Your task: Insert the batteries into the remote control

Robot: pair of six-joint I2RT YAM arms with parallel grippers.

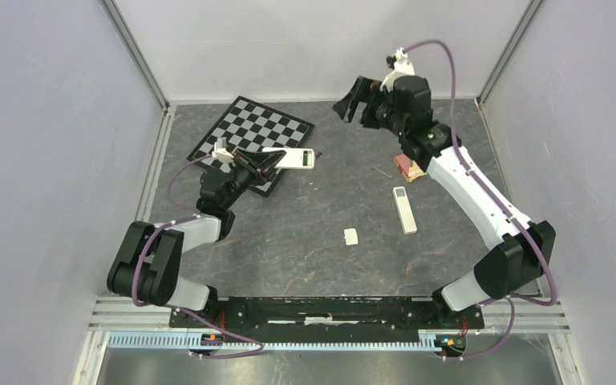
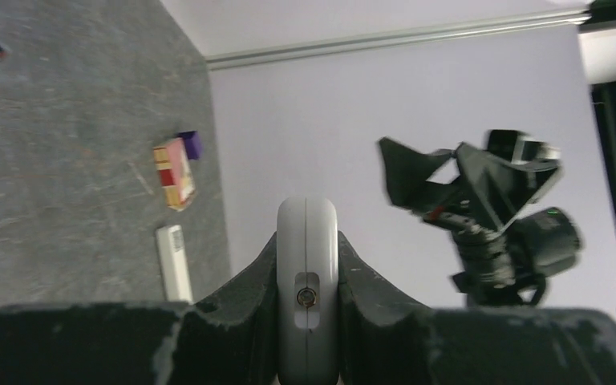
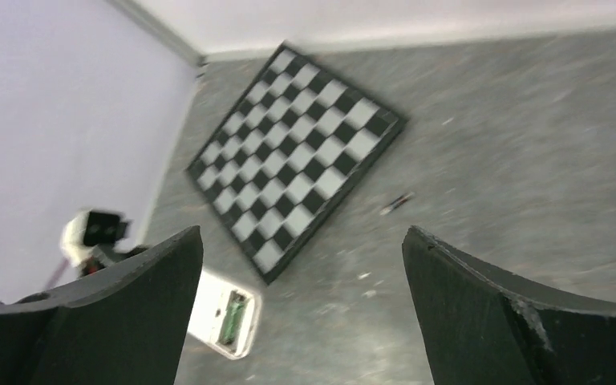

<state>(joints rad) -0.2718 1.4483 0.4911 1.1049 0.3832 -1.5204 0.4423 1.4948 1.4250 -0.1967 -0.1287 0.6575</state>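
Note:
My left gripper (image 1: pixel 269 160) (image 2: pixel 307 241) is shut on the white remote control (image 1: pixel 289 158) (image 2: pixel 307 273), gripping it by its sides above the chessboard's edge. The remote's open battery bay (image 1: pixel 308 158) faces up, and one green-wrapped battery (image 3: pixel 231 317) lies in it. Another slim dark battery (image 3: pixel 397 203) lies on the grey table just right of the chessboard. My right gripper (image 1: pixel 351 100) (image 3: pixel 303 233) hangs raised near the back wall, right of the remote. Its jaws stand wide apart with nothing between them.
A black-and-white chessboard (image 1: pixel 249 128) (image 3: pixel 305 152) lies at the back left. A thin pale stick (image 1: pixel 404 209) (image 2: pixel 175 261) and a small white piece (image 1: pixel 350 236) lie on the table mid-right. Coloured blocks (image 1: pixel 407 167) (image 2: pixel 175 172) sit under the right forearm. Walls close in the sides and back.

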